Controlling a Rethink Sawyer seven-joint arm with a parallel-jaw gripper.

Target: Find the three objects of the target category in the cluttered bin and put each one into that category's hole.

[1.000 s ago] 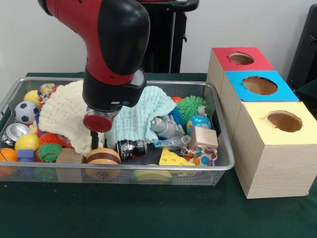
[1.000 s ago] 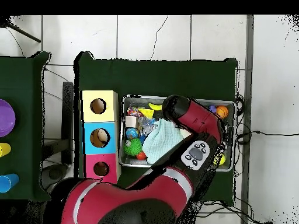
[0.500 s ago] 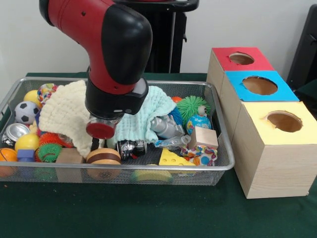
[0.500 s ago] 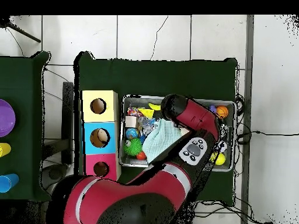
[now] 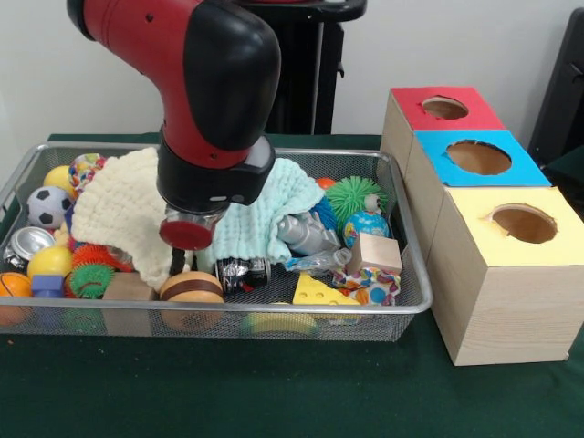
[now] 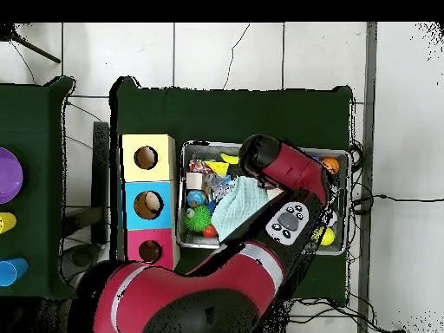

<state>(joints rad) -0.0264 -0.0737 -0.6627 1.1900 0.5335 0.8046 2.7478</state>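
From my station I see the glossy red and black arm (image 5: 205,82) reaching down into the shallow wire-mesh bin (image 5: 401,306), which sits on the dark green cloth-covered counter (image 5: 274,392). The hand (image 5: 179,263) hangs just above a round wooden toy burger with a dark middle band (image 5: 190,290), between a nubbly cream knitted cloth (image 5: 114,210) and a soft, ribbed pale mint cloth (image 5: 265,214). Only a dark stub shows beneath the red disc at the wrist, so I cannot tell whether the hand is apart or together.

Left of the cream cloth lie a black and white football-patterned ball (image 5: 46,206), a smooth yellow ball (image 5: 50,262), a shiny silver can end (image 5: 27,243) and a spiky red and green rubber ring (image 5: 89,274). Right of the mint cloth I see a crumpled silver foil-like lump (image 5: 306,233), a bristly green ball (image 5: 354,196), a glossy globe-printed ball (image 5: 367,226), a plain wooden cube (image 5: 374,253) and a yellow wedge with holes like cheese (image 5: 319,292).

Beside the bin stand three pale wooden boxes, each with a round hole: one with a red top (image 5: 447,109), one with a blue top (image 5: 479,157) and one with a yellow top (image 5: 520,224). In the overhead view the arm (image 6: 286,173) covers the middle of the bin (image 6: 195,149).
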